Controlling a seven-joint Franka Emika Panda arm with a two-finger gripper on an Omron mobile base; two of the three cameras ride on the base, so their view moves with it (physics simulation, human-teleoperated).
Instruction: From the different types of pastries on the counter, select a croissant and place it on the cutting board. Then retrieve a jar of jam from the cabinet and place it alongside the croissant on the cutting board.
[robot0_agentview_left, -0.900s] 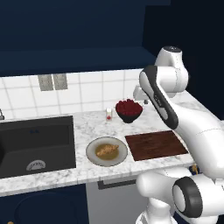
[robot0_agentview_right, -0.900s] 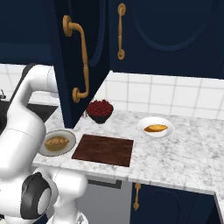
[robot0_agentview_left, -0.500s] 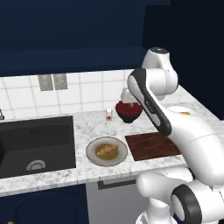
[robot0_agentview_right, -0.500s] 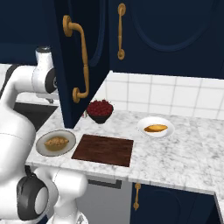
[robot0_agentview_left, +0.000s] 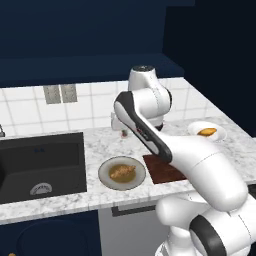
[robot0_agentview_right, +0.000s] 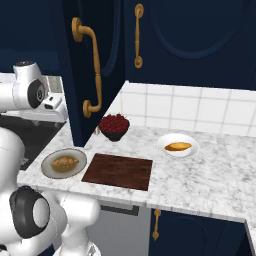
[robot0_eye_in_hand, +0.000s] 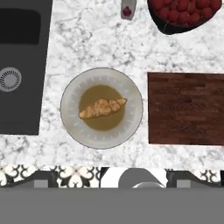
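Note:
The croissant (robot0_eye_in_hand: 102, 108) lies on a round beige plate (robot0_eye_in_hand: 70, 118) on the marbled counter (robot0_eye_in_hand: 87, 39); it also shows in the base views (robot0_agentview_left: 122, 172) (robot0_agentview_right: 64, 163). Right of the plate lies the dark cutting board (robot0_eye_in_hand: 186, 109) (robot0_agentview_right: 118, 171), bare. Another pastry (robot0_agentview_right: 178, 147), orange, rests on a white plate further right. My gripper (robot0_agentview_right: 54, 111) hangs high above the plate, left of the open navy cabinet door (robot0_agentview_right: 107, 60); its fingers are not clear. The jar of jam is in view.
A dark bowl of red berries (robot0_eye_in_hand: 183, 13) and the jar of jam stand behind the board. The black sink (robot0_eye_in_hand: 19, 65) lies left of the plate. The open door's brass handle (robot0_agentview_right: 92, 65) juts out over the counter. The counter's front edge runs just below the plate.
The arm has swung left, from over the cutting board to over the croissant's plate. The cabinet door stays open, and nothing on the counter has moved.

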